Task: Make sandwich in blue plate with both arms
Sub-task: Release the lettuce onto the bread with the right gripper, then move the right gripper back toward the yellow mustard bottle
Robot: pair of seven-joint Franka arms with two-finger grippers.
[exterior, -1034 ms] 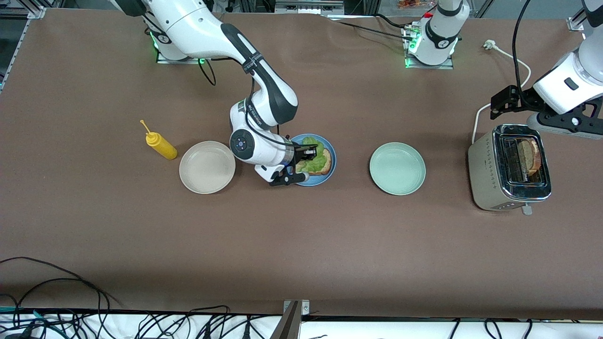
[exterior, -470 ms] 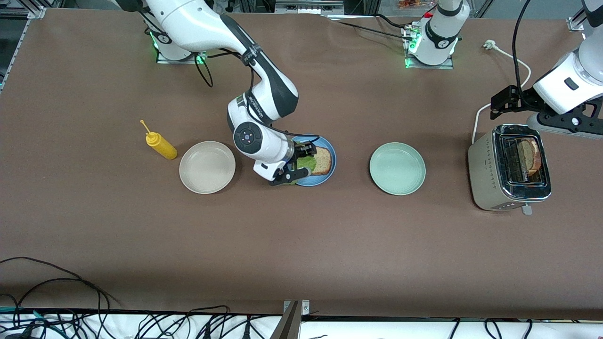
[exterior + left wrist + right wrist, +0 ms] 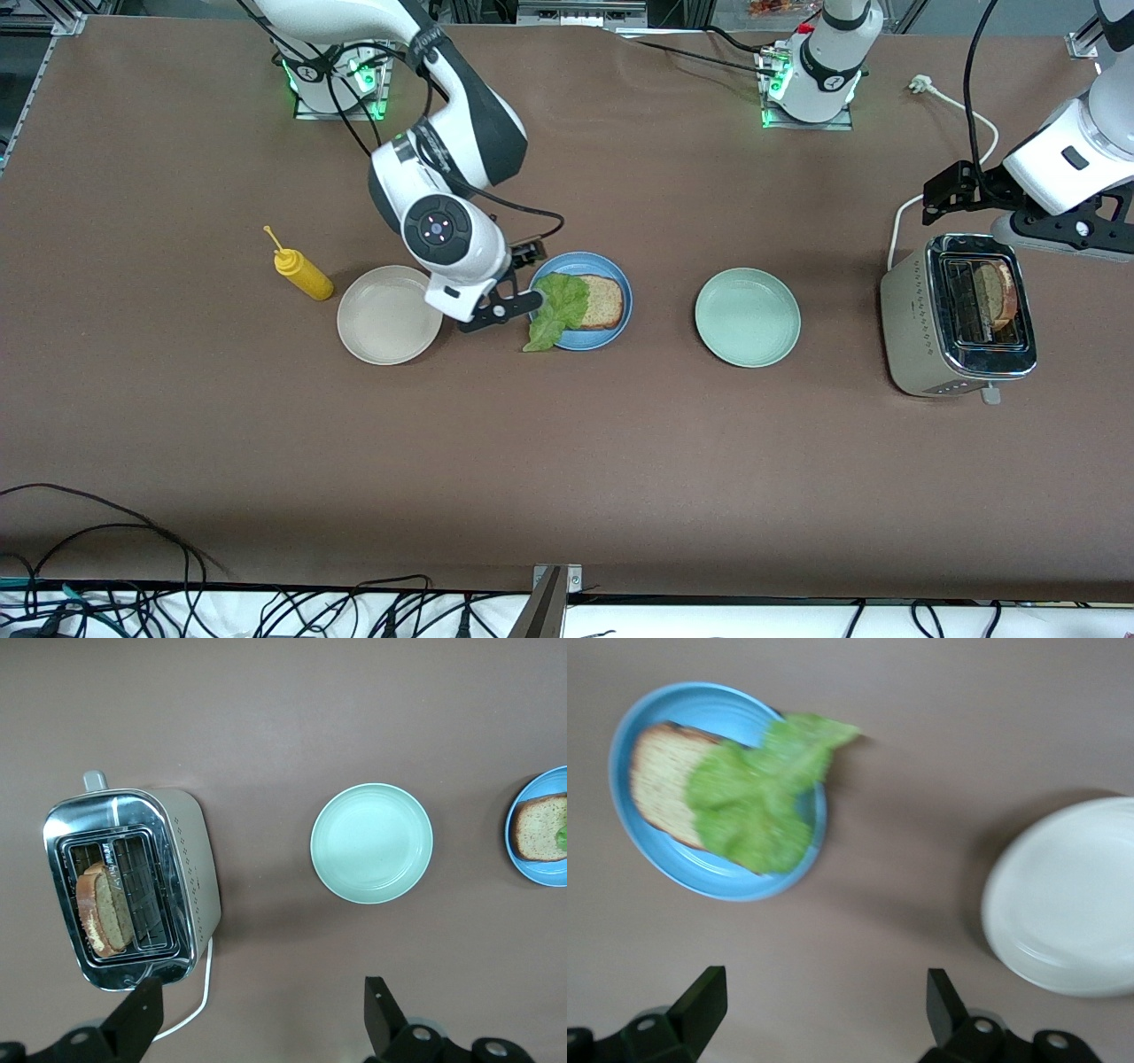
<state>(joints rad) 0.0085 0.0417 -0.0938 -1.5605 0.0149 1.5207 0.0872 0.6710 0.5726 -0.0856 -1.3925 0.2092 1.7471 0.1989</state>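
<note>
The blue plate [image 3: 576,260] [image 3: 718,709] [image 3: 532,870] holds one toasted bread slice [image 3: 604,303] [image 3: 656,780]. A green lettuce leaf [image 3: 555,312] [image 3: 757,797] lies partly on that slice, and its tip hangs over the plate's rim. A second bread slice [image 3: 994,294] [image 3: 102,908] stands in the toaster. My right gripper [image 3: 530,251] [image 3: 824,992] is open and empty, over the table between the blue and beige plates. Beside the toaster, my left gripper [image 3: 952,188] [image 3: 260,997] waits open and empty above the table.
A beige plate [image 3: 390,315] [image 3: 1067,895] and a yellow squeeze bottle [image 3: 303,273] stand toward the right arm's end. A pale green plate [image 3: 747,317] [image 3: 372,843] sits between the blue plate and the silver toaster [image 3: 921,337] [image 3: 190,859], whose white cable [image 3: 939,97] runs toward the left arm's base.
My right gripper opened, let go of the lettuce, then rose and drew back toward the beige plate. The lettuce shifted off much of the bread toward the plate's rim. The left arm stayed still.
</note>
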